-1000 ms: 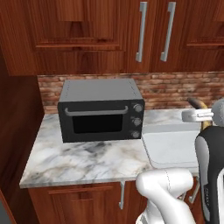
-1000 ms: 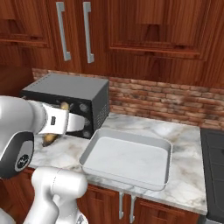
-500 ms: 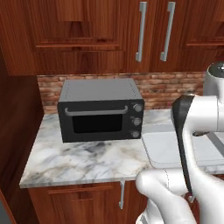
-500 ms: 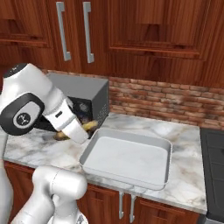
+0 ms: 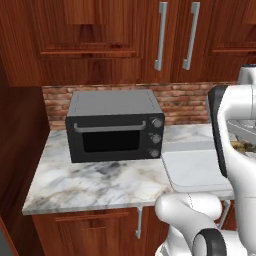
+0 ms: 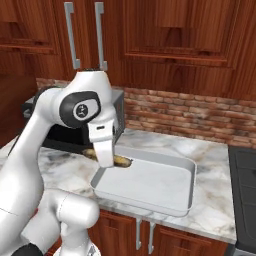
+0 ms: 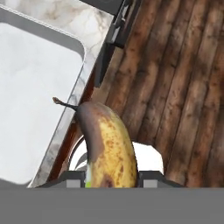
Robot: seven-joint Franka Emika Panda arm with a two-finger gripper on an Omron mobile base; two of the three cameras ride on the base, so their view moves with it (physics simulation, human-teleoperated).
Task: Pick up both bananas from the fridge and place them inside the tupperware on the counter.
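Observation:
My gripper (image 6: 106, 159) is shut on a brown-patched banana (image 6: 122, 161) and holds it high up in front of the tupperware (image 6: 150, 185), short of the counter's front edge. In the hand view the banana (image 7: 107, 144) points up from between the fingertips (image 7: 72, 177), its stem toward the tray's rim (image 7: 81, 65) and the counter's front edge. The tray (image 5: 195, 170) lies bare on the marble counter (image 5: 90, 180), to the right of the microwave. The second banana and the fridge are out of view.
A black microwave oven (image 5: 115, 127) stands on the counter against the brick wall, close to the tray's left side. A black stovetop (image 6: 245, 195) borders the counter at the right. Wooden wall cabinets (image 6: 165, 45) hang overhead.
The arm has swung to the right with the banana, from in front of the microwave to a spot in front of the tray. The tray and the microwave have not moved.

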